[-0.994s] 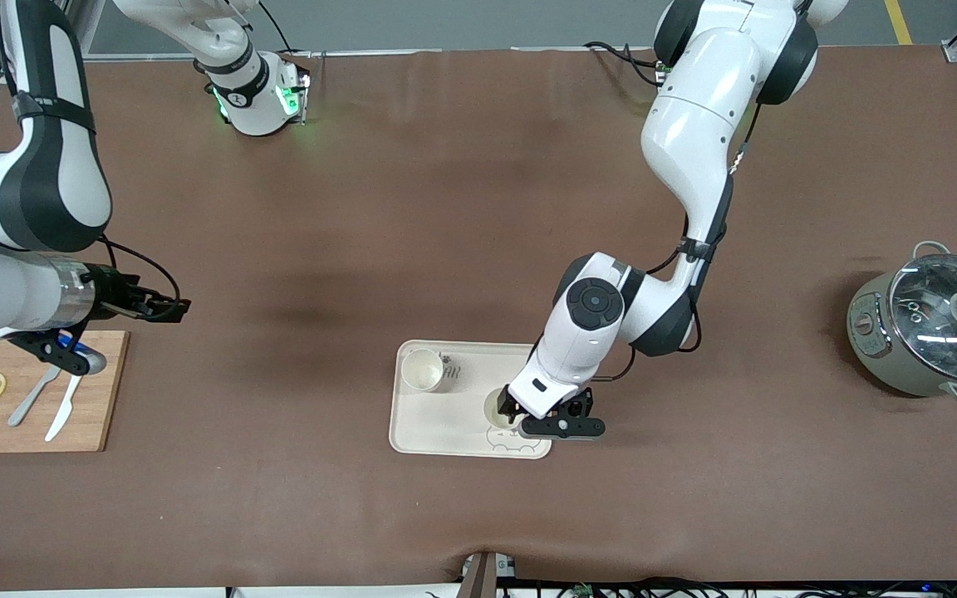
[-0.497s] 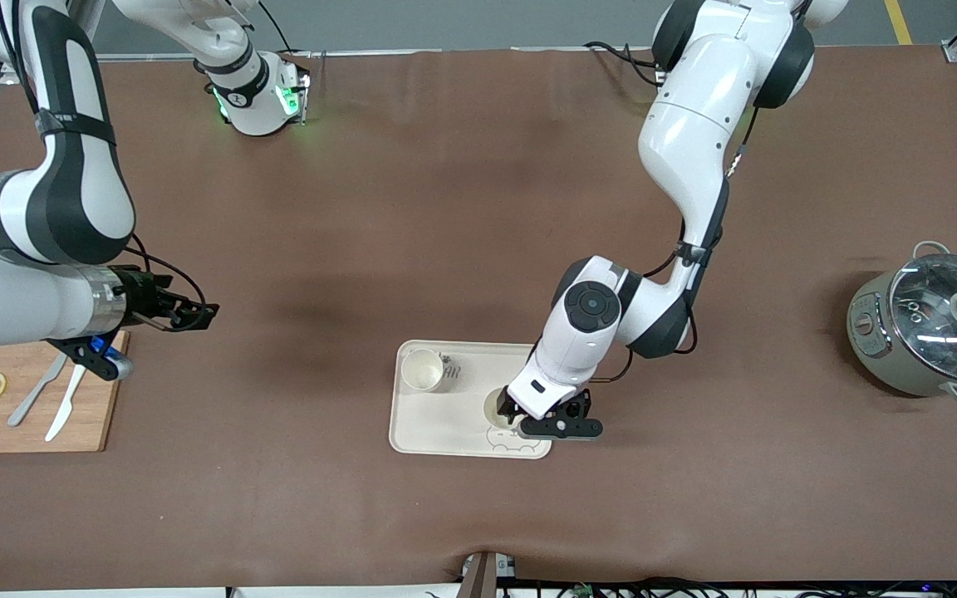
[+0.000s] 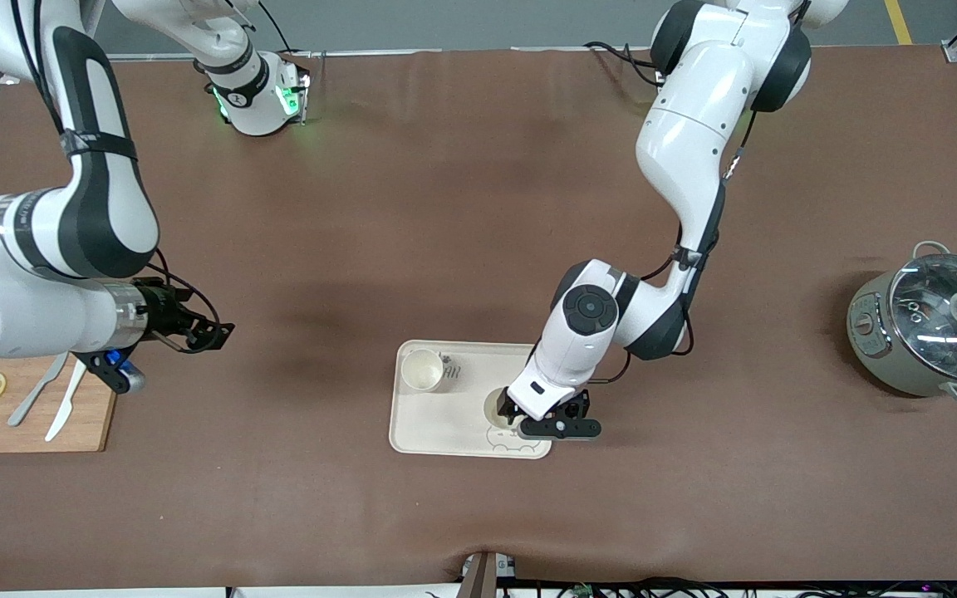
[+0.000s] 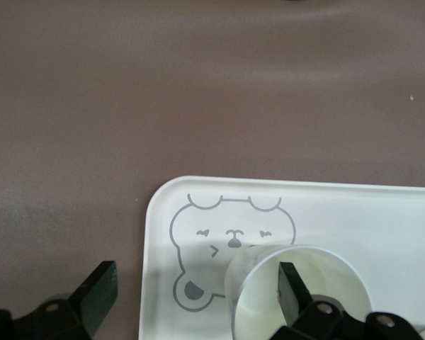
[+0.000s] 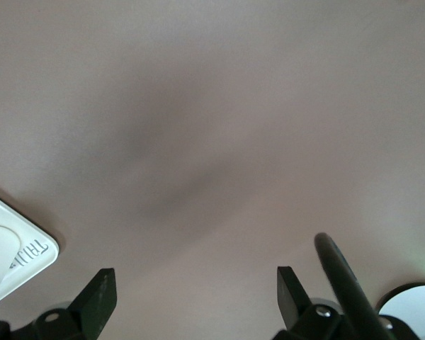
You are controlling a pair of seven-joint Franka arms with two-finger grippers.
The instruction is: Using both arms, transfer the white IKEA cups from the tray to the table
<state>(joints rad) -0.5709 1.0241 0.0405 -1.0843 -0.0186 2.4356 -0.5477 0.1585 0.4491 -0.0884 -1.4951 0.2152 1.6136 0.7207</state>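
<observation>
Two white cups stand on the cream bear tray [image 3: 445,423]. One cup [image 3: 423,370] stands free at the tray's corner toward the right arm's end, farther from the front camera. The other cup [image 3: 495,407] stands by the bear print, partly hidden by my left gripper [image 3: 514,413]. In the left wrist view this gripper [image 4: 195,287] is open wide. One finger [image 4: 290,283] reaches inside the cup [image 4: 262,283]; the other hangs over the table beside the tray [image 4: 382,212]. My right gripper [image 3: 219,335] is open and empty over bare table; it also shows in the right wrist view [image 5: 191,294].
A wooden board [image 3: 88,415] with lemon slices and two knives lies at the right arm's end. A grey pot with a glass lid [image 3: 931,332] stands at the left arm's end. The tray's corner [image 5: 28,258] shows in the right wrist view.
My right arm has swung its open gripper from over the board's edge out over the bare table toward the tray. The left gripper has barely moved at the cup.
</observation>
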